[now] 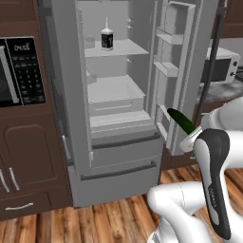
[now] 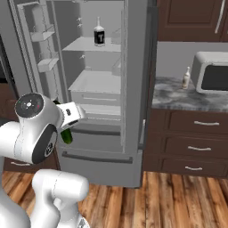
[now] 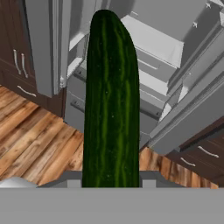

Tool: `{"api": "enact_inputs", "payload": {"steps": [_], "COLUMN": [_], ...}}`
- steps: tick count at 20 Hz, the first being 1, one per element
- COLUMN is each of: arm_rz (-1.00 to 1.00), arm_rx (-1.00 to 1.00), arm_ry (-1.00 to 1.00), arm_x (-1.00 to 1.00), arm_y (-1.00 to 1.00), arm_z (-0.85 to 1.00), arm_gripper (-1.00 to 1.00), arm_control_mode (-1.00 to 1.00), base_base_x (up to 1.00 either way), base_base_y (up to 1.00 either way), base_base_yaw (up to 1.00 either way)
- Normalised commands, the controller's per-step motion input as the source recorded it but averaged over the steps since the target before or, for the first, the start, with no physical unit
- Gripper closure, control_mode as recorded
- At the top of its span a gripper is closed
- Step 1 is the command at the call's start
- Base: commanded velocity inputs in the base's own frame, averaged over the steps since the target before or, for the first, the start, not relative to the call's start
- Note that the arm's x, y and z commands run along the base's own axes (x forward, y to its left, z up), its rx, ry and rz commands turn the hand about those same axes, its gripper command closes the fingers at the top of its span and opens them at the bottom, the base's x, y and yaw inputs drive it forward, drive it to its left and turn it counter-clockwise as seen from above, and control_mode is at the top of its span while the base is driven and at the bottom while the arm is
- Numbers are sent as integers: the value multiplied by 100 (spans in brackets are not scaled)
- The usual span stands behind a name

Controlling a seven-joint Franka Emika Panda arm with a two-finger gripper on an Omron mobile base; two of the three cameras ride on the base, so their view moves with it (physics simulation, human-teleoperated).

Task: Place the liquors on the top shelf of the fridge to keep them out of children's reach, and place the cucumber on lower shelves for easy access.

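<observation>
My gripper (image 1: 191, 134) is shut on the dark green cucumber (image 1: 181, 120), held in front of the open fridge (image 1: 118, 156), near its right door. In the hand view the cucumber (image 3: 111, 109) stands up the middle, pointing toward the lower shelves (image 3: 148, 85). The squat dark liquor bottle (image 1: 107, 39) stands upright on the top shelf (image 1: 128, 49). The slim cream-white liquor bottle (image 2: 186, 78) stands on the marble counter (image 2: 178, 95), just left of the white microwave (image 2: 213, 73). Boxy lower shelves (image 1: 116, 102) sit below the top shelf.
Both fridge doors stand open, the right one (image 1: 173, 71) with door bins close to my gripper. A black built-in oven panel (image 1: 23, 71) and dark wood cabinets (image 1: 28, 156) lie left of the fridge. Drawers (image 2: 196, 147) sit under the counter. The floor is wood.
</observation>
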Motion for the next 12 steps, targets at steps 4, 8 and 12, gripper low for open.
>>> {"api": "enact_inputs", "payload": {"steps": [4, 8, 12], "arm_rz": [0, 0, 0], "arm_rx": [0, 0, 0], "arm_ry": [0, 0, 0], "arm_x": [0, 0, 0], "arm_y": [0, 0, 0], "arm_z": [0, 0, 0], "arm_gripper": [100, 100, 100], "arm_control_mode": [100, 100, 100], "base_base_x": [52, 51, 53], "base_base_y": [4, 11, 18], "base_base_yaw": [0, -1, -2]}}
